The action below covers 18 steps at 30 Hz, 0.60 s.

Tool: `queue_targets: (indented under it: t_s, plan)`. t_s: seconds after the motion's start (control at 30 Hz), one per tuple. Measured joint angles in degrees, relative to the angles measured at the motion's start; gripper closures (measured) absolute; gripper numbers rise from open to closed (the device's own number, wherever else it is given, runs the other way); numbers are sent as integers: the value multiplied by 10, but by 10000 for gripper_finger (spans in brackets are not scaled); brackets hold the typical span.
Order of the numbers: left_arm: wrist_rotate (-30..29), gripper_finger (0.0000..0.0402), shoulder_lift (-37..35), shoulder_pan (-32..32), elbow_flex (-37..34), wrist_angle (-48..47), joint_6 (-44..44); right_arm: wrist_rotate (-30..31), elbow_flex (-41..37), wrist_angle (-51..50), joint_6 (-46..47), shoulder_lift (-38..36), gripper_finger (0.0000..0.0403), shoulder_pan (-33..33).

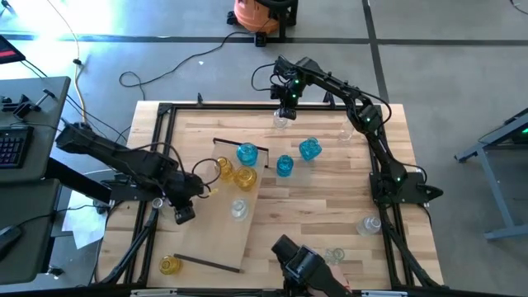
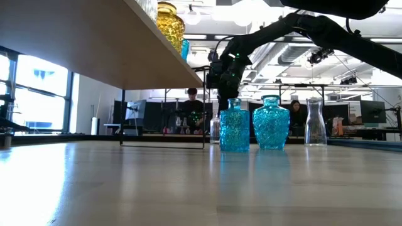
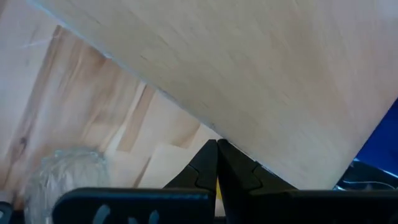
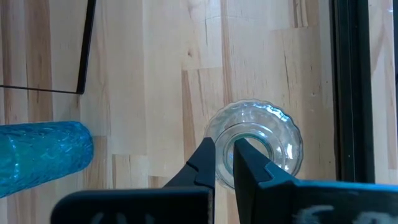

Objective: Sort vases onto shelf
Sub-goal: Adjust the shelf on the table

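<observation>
Right gripper (image 4: 224,163) sits directly above a clear vase (image 4: 258,144) at the far edge of the table (image 1: 330,206), beyond the shelf (image 1: 216,223). In the right wrist view the fingers (image 4: 202,163) straddle the vase's rim, one outside the mouth, one over the opening; they are nearly shut and pinch that glass lip. Vase stands upright, long axis vertical and in line with the fingers' approach, so a straight lift looks like the next call. Judgement: grip on a thin rim is narrow; tilt could slip it.

From that clear vase, the shelf lies toward the near-left. It already carries two yellow vases (image 1: 235,174) and a blue vase (image 1: 247,153) at its far end. Two more blue vases (image 1: 297,157) stand on the table to the right of the shelf.

Left gripper (image 1: 185,214) is moving at the shelf's left edge, fingers closed on nothing. The right arm is far nearer the clear vase.
</observation>
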Motion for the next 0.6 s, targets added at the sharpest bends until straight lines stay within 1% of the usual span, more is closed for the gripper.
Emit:
queue_targets:
  t_s: [0.17,0.6]
  plan:
    - [1,401,19,-4,0,45,0,0,0,0,-4,0,401,0]
    - [-16,401,51,1,0,105,-16,-2,0,-3,-15,0,401,0]
